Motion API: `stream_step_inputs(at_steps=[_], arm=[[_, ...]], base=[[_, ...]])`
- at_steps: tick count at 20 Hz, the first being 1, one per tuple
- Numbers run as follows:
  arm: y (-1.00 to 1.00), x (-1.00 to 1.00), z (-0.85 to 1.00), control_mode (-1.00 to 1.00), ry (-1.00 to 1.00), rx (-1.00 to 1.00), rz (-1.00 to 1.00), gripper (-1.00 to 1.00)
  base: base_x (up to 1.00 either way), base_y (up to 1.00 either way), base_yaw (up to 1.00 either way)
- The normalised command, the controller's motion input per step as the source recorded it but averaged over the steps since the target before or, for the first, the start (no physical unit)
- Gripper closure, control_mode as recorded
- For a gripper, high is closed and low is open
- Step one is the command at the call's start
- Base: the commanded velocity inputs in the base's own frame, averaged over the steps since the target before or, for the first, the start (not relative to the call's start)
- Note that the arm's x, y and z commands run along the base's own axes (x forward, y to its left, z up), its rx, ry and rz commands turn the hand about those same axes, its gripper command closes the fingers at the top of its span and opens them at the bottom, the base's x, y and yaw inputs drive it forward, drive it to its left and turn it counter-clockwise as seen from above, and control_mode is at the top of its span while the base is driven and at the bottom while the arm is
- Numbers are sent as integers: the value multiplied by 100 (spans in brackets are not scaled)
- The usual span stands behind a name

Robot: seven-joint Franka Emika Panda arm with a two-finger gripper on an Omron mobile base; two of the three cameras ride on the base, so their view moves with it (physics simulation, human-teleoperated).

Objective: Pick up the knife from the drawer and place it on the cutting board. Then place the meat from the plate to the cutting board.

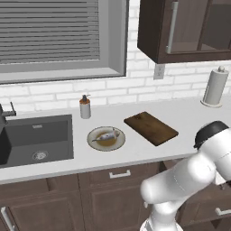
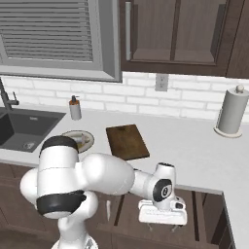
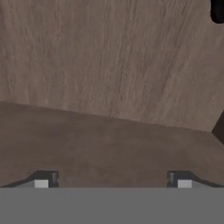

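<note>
My gripper (image 2: 161, 226) hangs below the counter edge, pointing down into the open dark brown drawer (image 2: 127, 230). In the hand view its two fingertips (image 3: 41, 183) stand wide apart with nothing between them, close over the drawer's bare wood (image 3: 112, 70). A slim pale sliver (image 2: 108, 209) to the left of the hand looks like a cabinet door's handle, apart from the gripper. On the counter the dark cutting board (image 1: 151, 128) lies bare. Left of it is the plate (image 1: 98, 143) with the small pale meat (image 1: 107, 135) on it.
A soap dispenser (image 1: 85, 107) stands behind the plate and a sink (image 1: 36, 140) lies at the left. A paper towel roll (image 1: 215, 87) stands at the back right. Wall cabinets (image 1: 180, 27) hang above the counter. Closed drawer fronts with silver handles (image 1: 119, 174) run below it.
</note>
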Motion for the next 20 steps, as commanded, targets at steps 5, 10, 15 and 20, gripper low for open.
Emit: stream_step_inputs(at_steps=[5, 10, 15, 20], arm=[[-26, 3, 2, -100, -25, 9, 19, -100], [-29, 22, 13, -100, -11, 14, 18, -100], [-27, 26, 14, -100, -1, 13, 10, -100], [-9, 16, 0, -100, 0, 9, 8, -100]], base=[[0, 0, 0], [0, 0, 0], [0, 0, 0], [0, 0, 0]])
